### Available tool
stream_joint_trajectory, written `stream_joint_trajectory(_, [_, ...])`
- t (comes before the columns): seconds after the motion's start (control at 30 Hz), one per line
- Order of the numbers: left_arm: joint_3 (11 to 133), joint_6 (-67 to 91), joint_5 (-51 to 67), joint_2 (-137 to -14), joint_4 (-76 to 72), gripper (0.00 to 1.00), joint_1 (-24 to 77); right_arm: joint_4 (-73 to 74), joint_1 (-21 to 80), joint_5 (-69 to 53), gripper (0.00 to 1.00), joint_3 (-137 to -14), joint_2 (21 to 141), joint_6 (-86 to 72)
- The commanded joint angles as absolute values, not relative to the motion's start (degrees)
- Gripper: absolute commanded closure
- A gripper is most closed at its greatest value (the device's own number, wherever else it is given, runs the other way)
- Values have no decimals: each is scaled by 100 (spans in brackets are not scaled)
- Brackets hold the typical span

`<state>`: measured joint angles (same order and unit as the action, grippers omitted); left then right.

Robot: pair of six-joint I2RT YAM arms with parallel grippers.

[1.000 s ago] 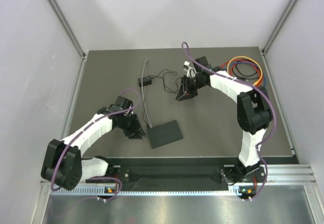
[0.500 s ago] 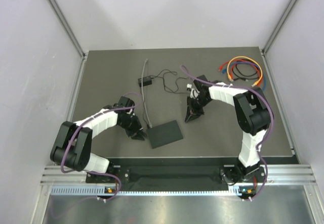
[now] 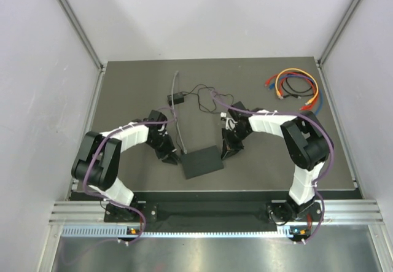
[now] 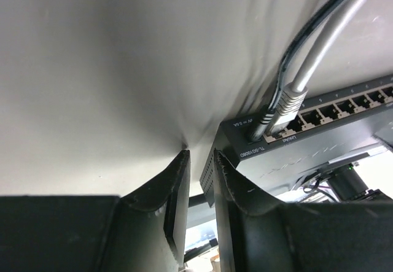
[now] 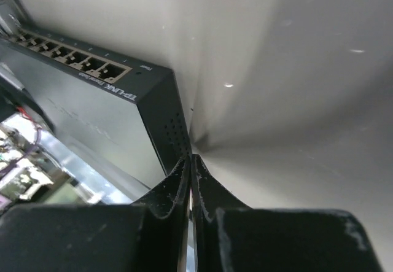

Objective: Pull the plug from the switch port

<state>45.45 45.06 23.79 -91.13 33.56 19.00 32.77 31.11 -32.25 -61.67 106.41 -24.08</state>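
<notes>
The grey plug (image 4: 287, 103) sits in the end port of the switch (image 3: 201, 161) on the bench (image 3: 264, 100), so the pull is not yet done. The left hand (image 4: 198, 186) gapes slightly at the switch's left corner. The right hand (image 5: 190, 177), clenched empty, sits at its right corner.

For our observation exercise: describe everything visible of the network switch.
The network switch is a flat matte-black box with white TP-LINK lettering, lying on the dark table. A port row lines its far edge; a grey Ethernet plug and black power plug sit at its left end. Vent holes pierce its sides. The left tool sits beside that end; the shut right tool sits at the other.
</notes>
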Motion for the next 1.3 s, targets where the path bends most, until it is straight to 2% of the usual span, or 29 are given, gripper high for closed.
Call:
stream_joint_trajectory(0.0, [4921,4324,2558,-9246,3314,73,1890,2962,3357,-3322,99,-6222,10582,-2470])
stream_joint_trajectory(0.27, [5615,4192,2698,-9781,3331,74,1890,2936,3972,-3454,100,-6293,10398,-2715])
stream_joint_trajectory(0.4, [5827,4087,2489,-9835,3559,75,1890,3137,3911,-3148,100,-6415,10239,-2637])
stream_joint_trajectory(0.63, [5643,3868,1996,-9247,3990,73,1828,4454,3744,-1392,91,-7635,10362,-1865])
stream_joint_trajectory(0.83, [5862,3587,2082,-8764,4342,73,1828,5176,3656,-563,79,-8681,10836,-1328])
stream_joint_trajectory(0.9, [5862,3577,2284,-8693,4307,73,1828,5229,3639,-737,76,-8963,10977,-1248])
stream_joint_trajectory(1.03, [5652,3743,2584,-8544,4131,73,1837,4896,3630,-2025,69,-9526,11328,-1309])
stream_joint_trajectory(1.1, [5415,3814,2628,-8491,4009,73,1837,4573,3630,-2503,61,-9615,11513,-1458])
stream_joint_trajectory(1.27, [5116,3876,2760,-8595,3946,73,1837,3895,3621,-3575,55,-9537,11812,-1986])
